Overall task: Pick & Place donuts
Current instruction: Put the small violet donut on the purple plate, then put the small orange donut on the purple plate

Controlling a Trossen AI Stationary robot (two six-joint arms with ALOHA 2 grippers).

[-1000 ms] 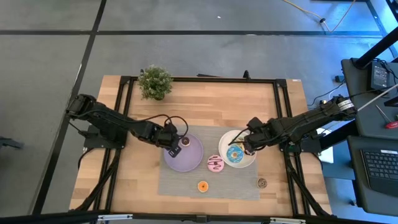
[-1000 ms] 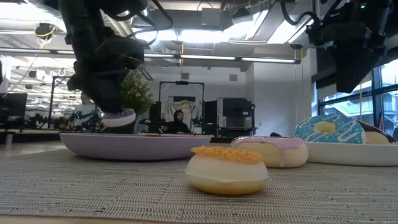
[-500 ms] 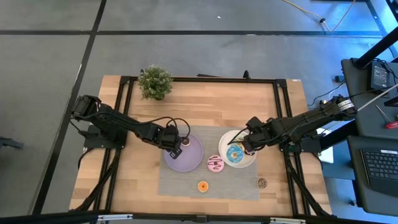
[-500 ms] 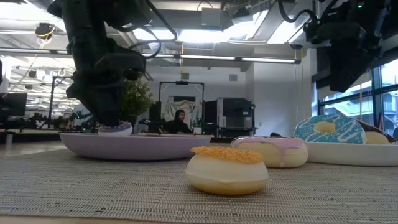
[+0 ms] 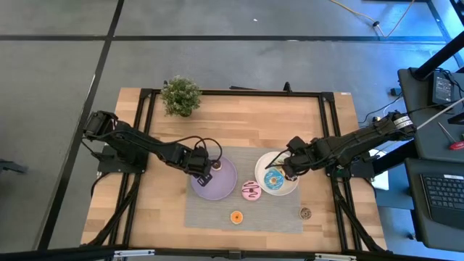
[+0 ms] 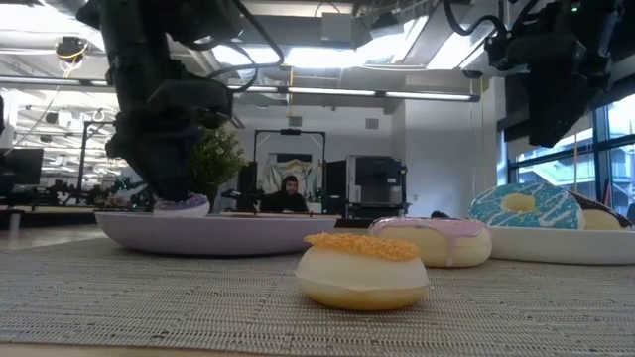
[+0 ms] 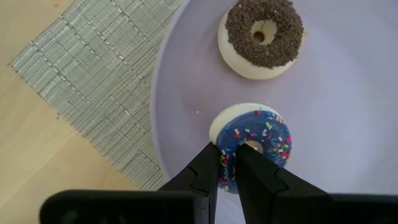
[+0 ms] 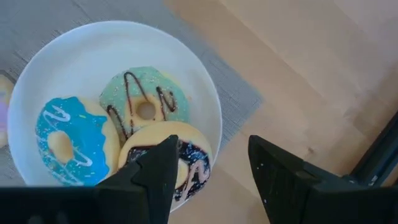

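My left gripper is shut on a mini donut with purple icing and sprinkles, low over the lilac plate. A mini chocolate-sprinkled donut lies flat on that plate beside it. My right gripper hangs open above the white plate, which holds a blue, a green and a chocolate-iced donut. A pink donut and an orange mini lie on the grey mat, and a brown mini lies at its right edge. My left gripper pinches the purple mini's ring on one side, between its two fingers; one fingertip stands at the hole and the other at the outer rim. The fingers come from above, pointing down. The donut sits flat at plate level; the plate rim hides its underside.
A small potted plant stands near the table's far edge. The grey woven mat lies under both plates. Bare wood shows on the left and right of the mat. People sit in the room beyond the table.
My left gripper has come down with the purple mini donut, from above the lilac plate's rim to plate level, still shut on it. The right arm has kept still.
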